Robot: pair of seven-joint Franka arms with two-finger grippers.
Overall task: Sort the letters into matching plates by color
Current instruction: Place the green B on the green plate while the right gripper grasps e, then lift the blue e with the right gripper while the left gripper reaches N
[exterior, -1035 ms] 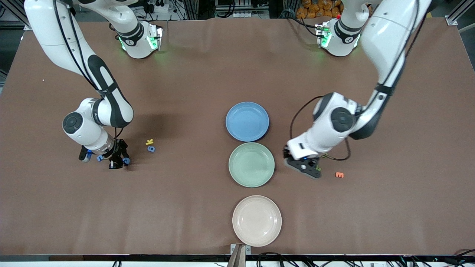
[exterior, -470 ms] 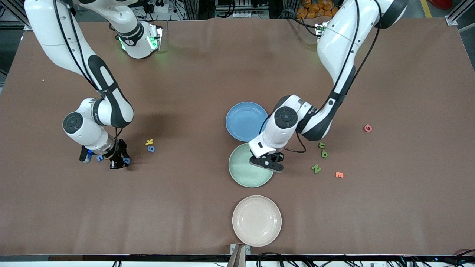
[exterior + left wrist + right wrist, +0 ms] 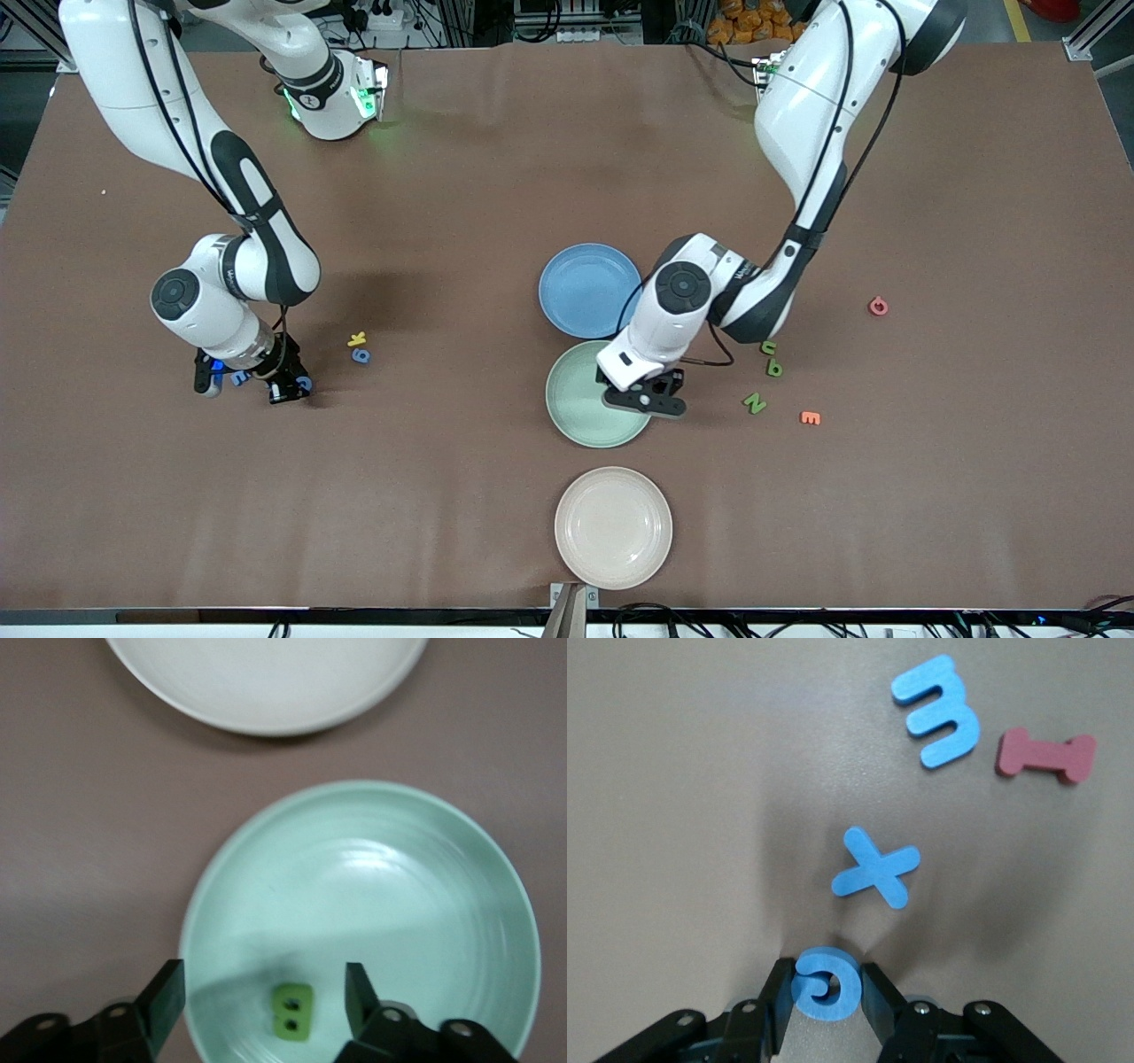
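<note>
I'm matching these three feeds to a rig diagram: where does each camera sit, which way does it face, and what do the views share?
Front view: high across the table, facing both arm bases; shows part of both arms, the blue plate and the cream plate.
Left wrist view: on the left wrist, looking down between the open left gripper at the green letter in the green plate.
Right wrist view: on the right wrist, looking down past the right gripper shut on a blue letter.
Shared: front and left wrist views both show the green plate.
</note>
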